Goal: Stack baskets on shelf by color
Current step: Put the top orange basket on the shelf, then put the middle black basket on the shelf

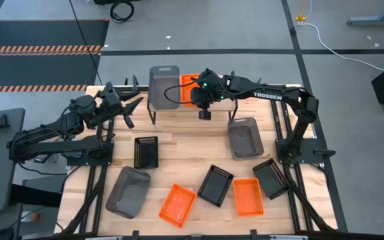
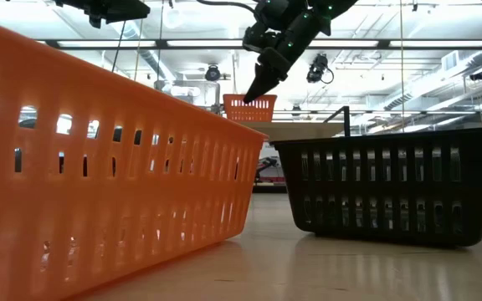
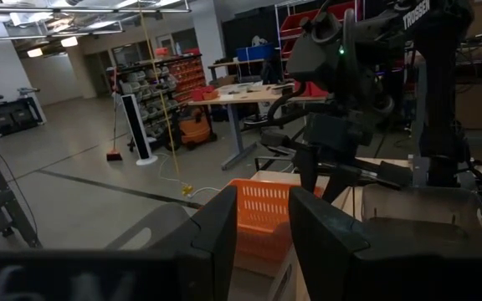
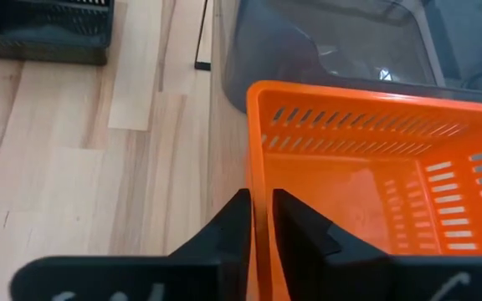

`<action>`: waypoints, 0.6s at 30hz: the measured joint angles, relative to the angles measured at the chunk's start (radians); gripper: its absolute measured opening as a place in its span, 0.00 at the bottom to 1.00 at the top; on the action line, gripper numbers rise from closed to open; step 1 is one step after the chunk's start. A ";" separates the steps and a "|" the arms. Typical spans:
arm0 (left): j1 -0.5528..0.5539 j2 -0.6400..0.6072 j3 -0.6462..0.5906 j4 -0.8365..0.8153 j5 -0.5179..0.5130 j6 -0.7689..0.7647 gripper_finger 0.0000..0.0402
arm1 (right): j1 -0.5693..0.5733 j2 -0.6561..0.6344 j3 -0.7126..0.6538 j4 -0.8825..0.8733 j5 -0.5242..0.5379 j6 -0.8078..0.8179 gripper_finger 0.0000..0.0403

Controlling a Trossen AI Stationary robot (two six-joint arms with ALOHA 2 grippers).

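Observation:
On the shelf (image 2: 308, 130) at the table's far side a grey basket (image 1: 164, 85) and an orange basket (image 1: 188, 85) stand side by side on their bottoms. My right gripper (image 4: 262, 221) reaches in from the right, slanting down, and is shut on the orange basket (image 4: 366, 167). My left gripper (image 1: 129, 110) hangs level in the air left of the shelf, open, with nothing between its fingers (image 3: 224, 230). Several more baskets lie on the table below. My right gripper pinches the rim of the orange basket's near short wall (image 4: 260, 180), one finger (image 4: 234, 226) outside the basket and one inside. The fingers come from the table's right, slanting down, and straddle the wall. The basket sits level on the shelf top.
On the tabletop lie a black basket (image 1: 146, 152), a grey one (image 1: 129, 192), an orange one (image 1: 177, 204), a black one (image 1: 216, 185), an orange one (image 1: 248, 197), a black one (image 1: 271, 178) and a grey one (image 1: 245, 138). Bare wood shows around the middle.

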 joint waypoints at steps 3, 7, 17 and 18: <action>0.000 0.000 0.000 0.000 0.000 0.000 0.29 | 0.000 0.000 0.000 0.003 0.000 0.000 0.19; 0.000 0.000 0.000 0.000 0.000 0.000 0.29 | 0.000 0.000 0.000 0.012 0.000 0.001 0.22; 0.000 0.000 0.000 -0.008 0.000 0.000 0.29 | 0.005 -0.001 0.000 0.042 0.018 0.000 0.28; 0.000 0.000 0.000 -0.008 0.000 0.000 0.29 | 0.007 -0.001 0.000 0.042 0.030 0.000 0.29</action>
